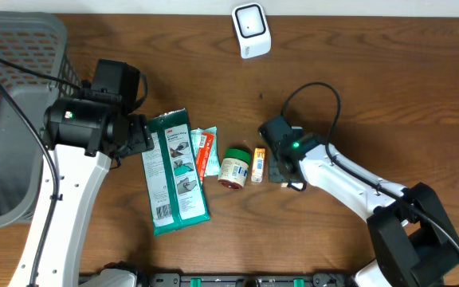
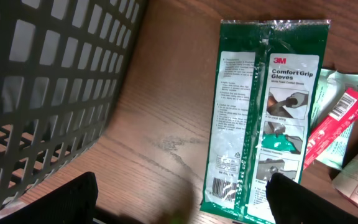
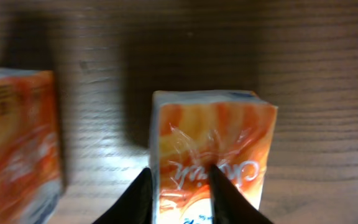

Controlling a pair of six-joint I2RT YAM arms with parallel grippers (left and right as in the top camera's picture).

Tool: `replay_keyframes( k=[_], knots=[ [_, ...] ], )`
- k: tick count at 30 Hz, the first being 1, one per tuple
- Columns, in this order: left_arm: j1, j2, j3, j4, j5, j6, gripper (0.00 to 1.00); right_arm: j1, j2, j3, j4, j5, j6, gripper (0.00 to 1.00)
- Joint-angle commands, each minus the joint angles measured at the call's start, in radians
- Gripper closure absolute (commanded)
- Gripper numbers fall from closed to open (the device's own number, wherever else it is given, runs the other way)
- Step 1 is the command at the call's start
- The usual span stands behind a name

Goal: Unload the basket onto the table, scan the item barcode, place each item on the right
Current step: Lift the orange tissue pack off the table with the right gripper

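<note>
A small orange box (image 1: 258, 165) lies on the table right of centre; it takes up the lower middle of the right wrist view (image 3: 229, 137). My right gripper (image 1: 276, 163) (image 3: 179, 190) is closed narrowly on its near end. One finger lies against the box's left side and the other presses into the crinkled wrap on its face. A white scanner (image 1: 251, 30) stands at the back edge. My left gripper (image 1: 138, 135) (image 2: 182, 208) hangs wide open beside the green glove pack (image 1: 175, 171) (image 2: 263, 112), holding nothing. The pack's barcode (image 2: 221, 185) faces up.
A grey basket (image 1: 10, 112) (image 2: 48, 81) takes up the left side. A red-and-white sachet (image 1: 205, 151) (image 2: 331, 127) and a green-lidded jar (image 1: 234, 167) lie between the pack and the box. Another orange object (image 3: 17, 137) shows left of the box.
</note>
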Motion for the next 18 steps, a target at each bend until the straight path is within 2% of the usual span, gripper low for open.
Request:
replay_keyframes(
  k=[1,3,9,12,15,18],
  knots=[
    [0.002,0.0,0.002,-0.003,-0.013,0.005,0.13,0.001,0.003,-0.063,0.024,0.104,0.014,0.82],
    [0.002,0.0,0.002,-0.003,-0.013,0.005,0.12,-0.006,0.003,-0.058,-0.001,0.16,-0.037,0.89],
    [0.002,0.0,0.002,-0.003,-0.013,0.005,0.12,-0.016,0.003,0.001,-0.053,0.291,-0.297,0.79],
    [0.002,0.0,0.002,-0.003,-0.013,0.005,0.13,-0.019,0.003,0.006,-0.045,0.333,-0.314,0.77],
    [0.002,0.0,0.002,-0.003,-0.013,0.005,0.12,-0.021,0.003,0.006,-0.039,0.269,-0.311,0.77],
    [0.002,0.0,0.002,-0.003,-0.013,0.005,0.13,-0.02,0.003,0.002,-0.043,0.092,-0.303,0.75]
  ],
)
